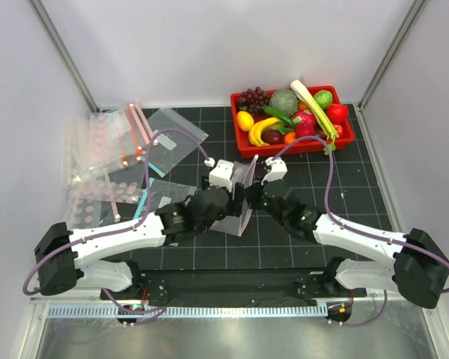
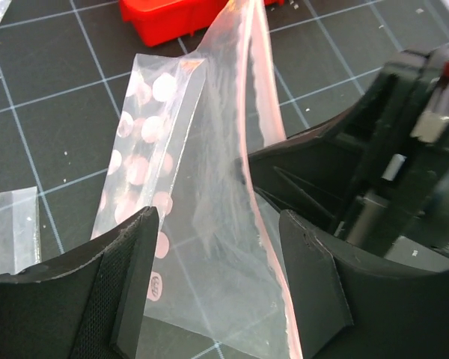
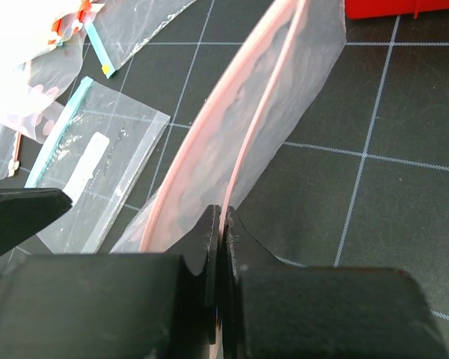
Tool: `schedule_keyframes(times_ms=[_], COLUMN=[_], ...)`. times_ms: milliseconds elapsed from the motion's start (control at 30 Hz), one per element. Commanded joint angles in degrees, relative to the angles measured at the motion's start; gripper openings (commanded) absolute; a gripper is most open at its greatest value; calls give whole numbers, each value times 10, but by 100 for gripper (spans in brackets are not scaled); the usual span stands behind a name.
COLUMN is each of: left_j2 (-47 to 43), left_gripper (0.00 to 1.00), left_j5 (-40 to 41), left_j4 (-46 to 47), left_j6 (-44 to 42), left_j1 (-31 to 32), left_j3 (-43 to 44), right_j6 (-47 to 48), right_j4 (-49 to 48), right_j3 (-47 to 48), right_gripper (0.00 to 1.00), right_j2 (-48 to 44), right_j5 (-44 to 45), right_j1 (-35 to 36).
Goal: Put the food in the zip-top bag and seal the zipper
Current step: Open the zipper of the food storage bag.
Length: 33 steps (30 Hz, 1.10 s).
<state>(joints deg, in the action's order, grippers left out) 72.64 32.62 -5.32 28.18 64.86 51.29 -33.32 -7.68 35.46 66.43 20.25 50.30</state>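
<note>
the clear, soft, see-through zip-top bag is held up off the black gridded cutting mat at the centre of the table, between the two arms. it stands roughly on edge, mouth upward. its thin pale pink press-seal zipper strip runs along the mouth; in the right wrist view the two halves of the strip are parted above the grip point.

right gripper: jaws clenched on the zipper strip, pads pressed together with the strip between them.

left gripper: jaws released and spread wide. the bag film hangs between the two fingers. the strip passes just beside the right-hand finger; contact cannot be told.

the food is not in the bag. the long pale-green celery stalk, yellow lemon, red apple and dark green vegetable all lie in the red plastic tray at the far right of the mat, well apart from the bag. a banana and purple grapes share the tray.

several spare clear bags lie flat at the left.
</note>
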Motion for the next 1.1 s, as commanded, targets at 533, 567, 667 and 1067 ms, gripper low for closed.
schedule_keyframes(times_ms=[533,567,667,1067], left_j2=[80,77,59,20], left_gripper=[12,6,0,0], left_j5=[-11,0,21,172], left_j4=[-34,-42,-70,-251], left_j6=[12,9,-1,-12], left_j1=[-40,-40,-40,-19], left_j3=[72,72,80,165], right_j6=[8,6,1,-22], right_j4=[-21,-18,-1,29], right_j3=[21,22,25,53], right_gripper=[1,1,1,5], right_j2=[-3,-3,0,44], right_j5=[-2,3,26,67], right_j1=[6,5,5,5])
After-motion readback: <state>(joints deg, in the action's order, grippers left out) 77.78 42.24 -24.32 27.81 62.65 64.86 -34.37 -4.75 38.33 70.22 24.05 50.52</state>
